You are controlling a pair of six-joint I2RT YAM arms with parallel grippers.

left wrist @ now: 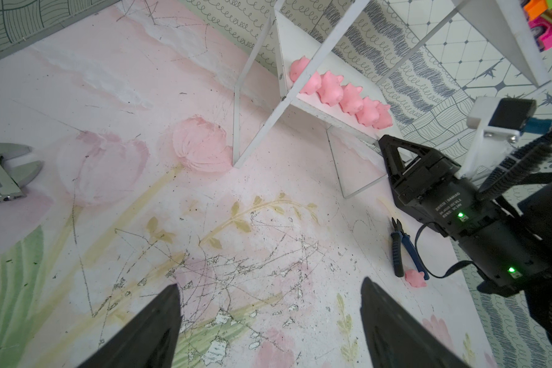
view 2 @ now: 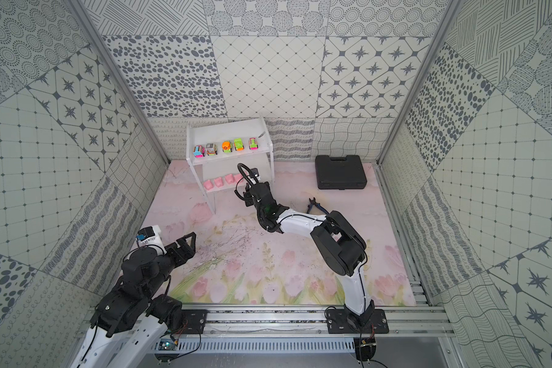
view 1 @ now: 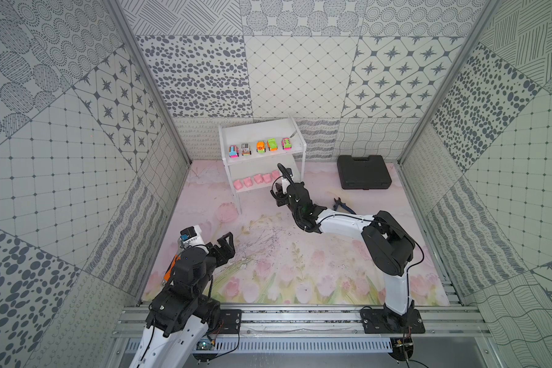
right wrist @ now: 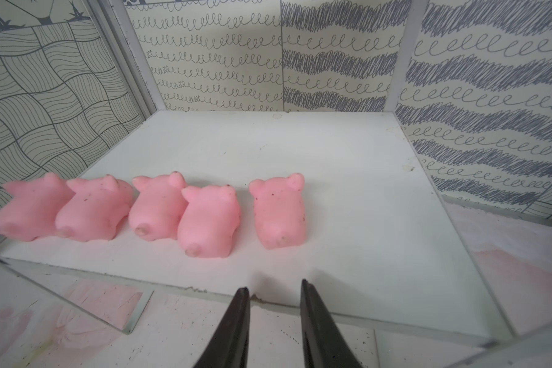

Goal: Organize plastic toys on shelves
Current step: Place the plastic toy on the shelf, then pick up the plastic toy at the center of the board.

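Last pig (left wrist: 415, 277) is by the pliers (left wrist: 396, 251), right of + nearer than the right hand (right wrist: 274, 284) (parted a bit, empty); left hand (left wrist: 270, 282), spread wide, is way farther imo

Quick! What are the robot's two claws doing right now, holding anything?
Left gripper: jaws wide open, holding nothing.
Right gripper: jaws a little open, holding nothing; the pig ahead sits free on the shelf.
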